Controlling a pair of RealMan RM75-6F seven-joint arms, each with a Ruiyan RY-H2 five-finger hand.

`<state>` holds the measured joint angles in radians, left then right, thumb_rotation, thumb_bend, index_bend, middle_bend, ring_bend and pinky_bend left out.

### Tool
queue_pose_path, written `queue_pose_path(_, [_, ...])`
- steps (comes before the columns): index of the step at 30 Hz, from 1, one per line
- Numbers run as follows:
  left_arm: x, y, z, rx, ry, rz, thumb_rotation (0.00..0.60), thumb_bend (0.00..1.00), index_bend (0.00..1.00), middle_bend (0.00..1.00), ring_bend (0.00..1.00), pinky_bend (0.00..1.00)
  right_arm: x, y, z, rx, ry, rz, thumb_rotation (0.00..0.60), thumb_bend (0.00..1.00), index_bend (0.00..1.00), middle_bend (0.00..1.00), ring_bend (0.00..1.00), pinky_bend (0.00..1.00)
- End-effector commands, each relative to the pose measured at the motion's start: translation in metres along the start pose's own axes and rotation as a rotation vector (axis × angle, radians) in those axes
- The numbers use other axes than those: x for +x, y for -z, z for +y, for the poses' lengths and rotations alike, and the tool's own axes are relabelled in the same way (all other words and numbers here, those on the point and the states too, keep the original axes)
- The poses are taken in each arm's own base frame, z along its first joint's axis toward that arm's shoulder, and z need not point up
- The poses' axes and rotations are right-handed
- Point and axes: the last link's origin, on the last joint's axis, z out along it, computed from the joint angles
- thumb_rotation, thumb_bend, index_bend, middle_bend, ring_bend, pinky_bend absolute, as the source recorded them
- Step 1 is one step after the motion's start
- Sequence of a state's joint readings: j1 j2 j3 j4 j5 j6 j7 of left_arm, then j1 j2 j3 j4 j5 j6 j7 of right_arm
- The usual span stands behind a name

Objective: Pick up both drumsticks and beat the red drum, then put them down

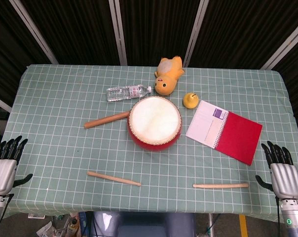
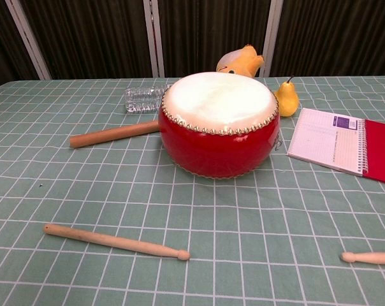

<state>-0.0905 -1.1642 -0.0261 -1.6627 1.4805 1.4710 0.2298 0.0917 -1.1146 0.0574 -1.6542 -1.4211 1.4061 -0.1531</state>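
- The red drum is set upright near the middle of the table, its pale skin facing up.
- The left drumstick is laid on the checked cloth in front of the drum, towards the robot's left, well apart from the drum; its tip is turned towards the centre.
- The right drumstick is laid in front of the drum on the right side, near the table's front edge, touching nothing else.
- The left hand is seen at the table's left front corner, fingers extended and slightly spread, thumb out; nothing is held.
- The right hand is seen at the right front corner, fingers extended side by side with small gaps, thumb out; nothing is held.
- A thicker wooden rod is laid left of the drum, one end hidden behind it.
- A water bottle, a yellow plush toy and a pear are placed behind the drum.
- An open red notebook is laid right of the drum.
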Motion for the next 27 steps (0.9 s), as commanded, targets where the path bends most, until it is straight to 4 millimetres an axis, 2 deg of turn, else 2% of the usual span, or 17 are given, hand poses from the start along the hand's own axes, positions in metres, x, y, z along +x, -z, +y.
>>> queue_pose_path(1, [0.0, 0.0, 0.0, 0.0, 0.001, 0.001, 0.6, 0.03, 0.0, 0.0, 0.0, 0.0, 0.0, 0.0, 0.0, 0.002, 0.002, 0.0, 0.6, 0.26, 0.0, 0.0, 0.0, 0.0])
queue_pose_path(14, [-0.001, 0.002, 0.0, -0.001, 0.001, -0.014, 0.6, 0.03, 0.0, 0.0, 0.0, 0.0, 0.0, 0.0, 0.0, 0.003, 0.003, 0.0, 0.6, 0.26, 0.0, 0.0, 0.0, 0.0])
queue_pose_path(17, [-0.002, 0.001, 0.001, -0.006, 0.003, -0.028, 0.6, 0.03, 0.0, 0.01, 0.01, 0.09, -0.001, -0.001, 0.0, 0.0, 0.002, -0.002, 0.6, 0.26, 0.0, 0.0, 0.0, 0.0])
queue_pose_path(18, [-0.002, 0.001, 0.002, -0.01, 0.002, -0.032, 0.6, 0.03, 0.0, 0.04, 0.04, 0.17, -0.001, -0.001, 0.0, -0.001, 0.001, -0.002, 0.6, 0.26, 0.0, 0.0, 0.0, 0.0])
queue_pose_path(20, [-0.003, 0.0, 0.004, -0.024, -0.002, -0.042, 0.6, 0.04, 0.03, 0.19, 0.2, 0.37, 0.0, -0.001, -0.001, -0.001, 0.002, 0.0, 0.6, 0.26, 0.0, 0.0, 0.0, 0.0])
queue_pose_path(23, [-0.005, -0.003, 0.008, -0.047, -0.014, -0.051, 0.6, 0.06, 0.11, 0.54, 0.54, 0.67, -0.001, -0.001, -0.001, 0.002, 0.009, 0.0, 0.6, 0.26, 0.0, 0.0, 0.0, 0.0])
queue_pose_path(24, [-0.006, -0.006, 0.012, -0.06, -0.009, -0.061, 0.6, 0.08, 0.16, 0.69, 0.69, 0.78, -0.001, -0.001, 0.0, 0.0, 0.009, -0.001, 0.6, 0.26, 0.0, 0.0, 0.0, 0.0])
queue_pose_path(25, [-0.008, -0.007, 0.016, -0.068, 0.005, -0.083, 0.6, 0.09, 0.22, 0.81, 0.79, 0.86, -0.002, 0.0, -0.001, -0.002, 0.007, -0.004, 0.6, 0.26, 0.0, 0.0, 0.0, 0.0])
queue_pose_path(27, [-0.012, -0.011, 0.024, -0.078, 0.025, -0.128, 0.6, 0.13, 0.32, 0.94, 0.92, 0.96, -0.001, 0.0, 0.0, -0.004, 0.005, -0.001, 0.6, 0.26, 0.0, 0.0, 0.0, 0.0])
